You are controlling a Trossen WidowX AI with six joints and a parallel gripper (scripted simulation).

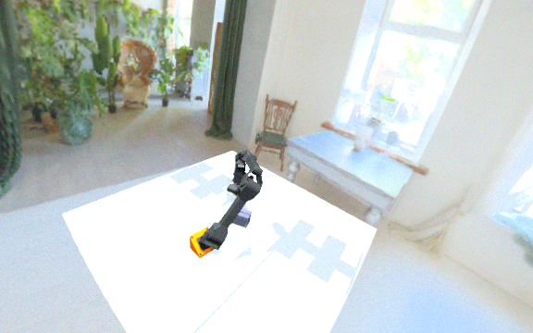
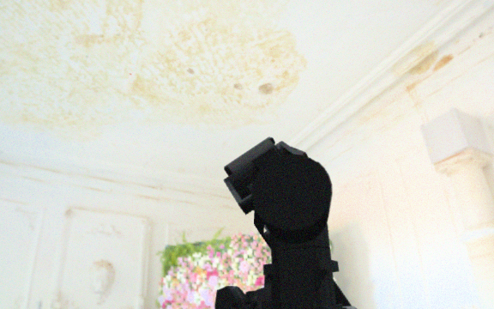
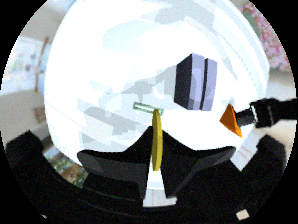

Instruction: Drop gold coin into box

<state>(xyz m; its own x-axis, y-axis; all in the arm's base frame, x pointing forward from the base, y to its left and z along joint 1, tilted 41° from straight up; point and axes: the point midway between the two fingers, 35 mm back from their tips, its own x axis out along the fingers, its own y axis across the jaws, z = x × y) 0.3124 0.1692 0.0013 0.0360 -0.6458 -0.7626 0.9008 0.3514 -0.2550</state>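
The jaws are pinched almost fully together on the gold coin (image 3: 157, 140), which shows edge-on in the wrist view as a thin yellow strip running from 6 o'clock up to 12 o'clock between the dark fingers. The coin is off the tabletop (image 3: 113, 63), carried in the air. Past its top edge lies a small pale-green bar (image 3: 143, 106), most likely the holder, now without its coin.

The grey box (image 3: 194, 83) sits at about 2 o'clock from the coin, apart from it, and its dark slot (image 3: 205, 83) runs roughly 12 to 6 o'clock. So the coin's plane looks nearly parallel with the slot, but offset sideways.

In the top view the arm (image 1: 235, 208) leans over the box (image 1: 245, 217), hiding most of it, and the gripper (image 1: 244, 163) is too small to read.

Risks, as I judge them:
- The slot is barely wider than the coin, so a slight twist or sideways error would land the rim on the lid.
- Only the coin's lower part seems clamped, so it could pivot between the fingers during the move.
- Letting go too high could make it bounce off and roll away.
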